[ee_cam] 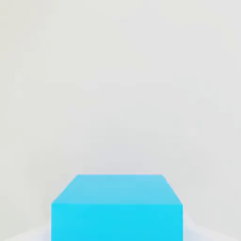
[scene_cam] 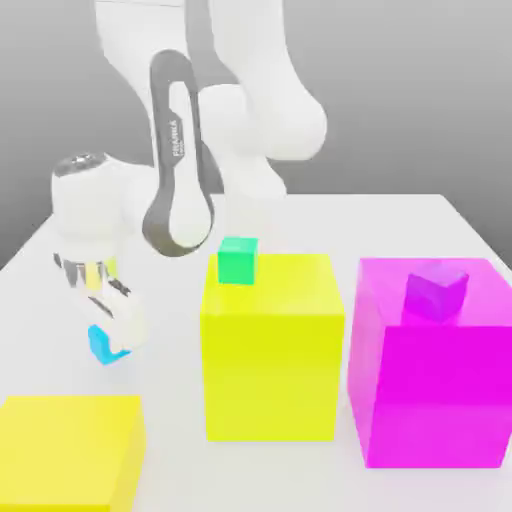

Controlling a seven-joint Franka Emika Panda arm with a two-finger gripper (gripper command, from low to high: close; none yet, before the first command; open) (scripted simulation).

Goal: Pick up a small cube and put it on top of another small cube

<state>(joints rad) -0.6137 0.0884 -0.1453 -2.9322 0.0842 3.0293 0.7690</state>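
A small green cube [scene_cam: 239, 260] is seen on a large yellow block [scene_cam: 272, 350]; a large magenta block [scene_cam: 430, 375] and another yellow block [scene_cam: 65, 450] are set on the white tabletop [scene_cam: 400, 215].

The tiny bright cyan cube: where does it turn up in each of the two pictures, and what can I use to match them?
Exterior view: the tiny bright cyan cube sits low on the exterior view's left, gripped between the fingers of the white gripper, above the white table.
Hand view: the same cube fills the near foreground, seen close up.
Shared landmark: the plain white table behind the cube.
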